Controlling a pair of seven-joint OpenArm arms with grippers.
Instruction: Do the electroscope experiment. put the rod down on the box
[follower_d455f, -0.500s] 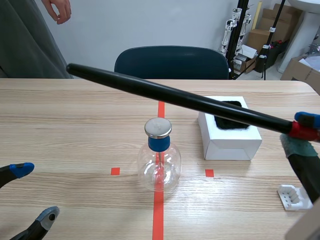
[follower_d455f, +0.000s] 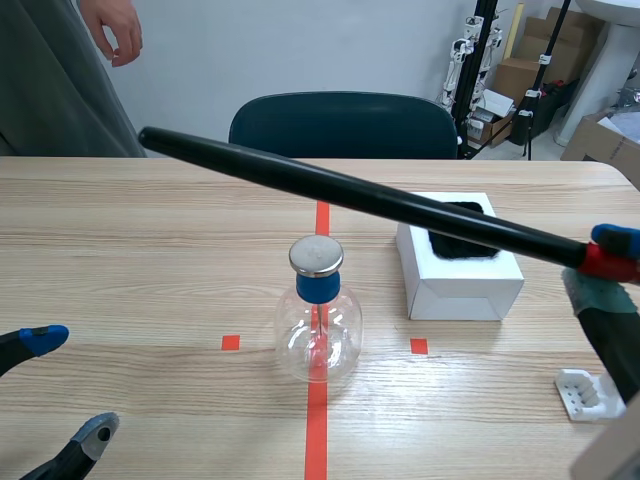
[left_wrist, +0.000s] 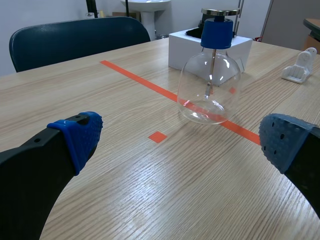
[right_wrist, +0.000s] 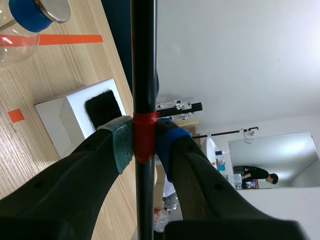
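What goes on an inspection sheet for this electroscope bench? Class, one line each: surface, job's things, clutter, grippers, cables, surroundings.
Surface: wooden table with orange-red tape marks.
Job's things: black rod held in the air, slanting over the white box; glass electroscope upright on the centre tape line.
Clutter: small white plastic piece near the right gripper.
Grippers: right gripper fingers shut on the rod's red band; left gripper open, holding nothing.
Cables: nothing seen.
Surroundings: dark chair, a person, cardboard boxes beyond the table.

The rod (follower_d455f: 350, 193) crosses over the box (follower_d455f: 455, 290), which stands right of the electroscope (follower_d455f: 318, 335).
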